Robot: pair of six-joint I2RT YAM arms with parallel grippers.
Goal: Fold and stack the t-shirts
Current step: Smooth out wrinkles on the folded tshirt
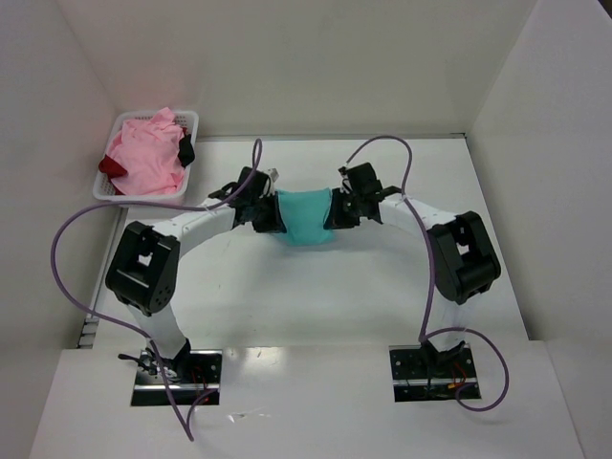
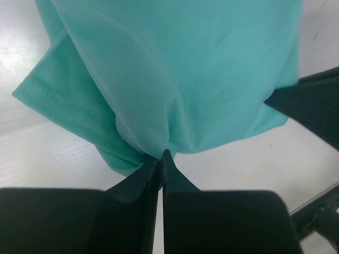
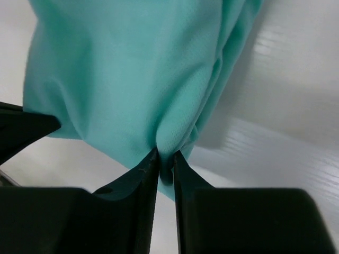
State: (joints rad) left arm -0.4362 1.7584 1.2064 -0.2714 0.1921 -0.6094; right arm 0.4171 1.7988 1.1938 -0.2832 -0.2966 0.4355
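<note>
Now, with the left gripper (image 2: 160, 161) and the right gripper (image 3: 165, 161) each pinched shut on a bunched edge of the teal t-shirt (image 1: 304, 220), which spans the gap between their tips, both would do well to pull apart evenly and lower together so it lies flat.

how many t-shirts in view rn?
3. Teal t-shirt pinched between left gripper and right gripper mid-table; pink t-shirt heaped in the white basket; dark red t-shirt peeking out beneath it at the basket's left side. More may be buried.
</note>
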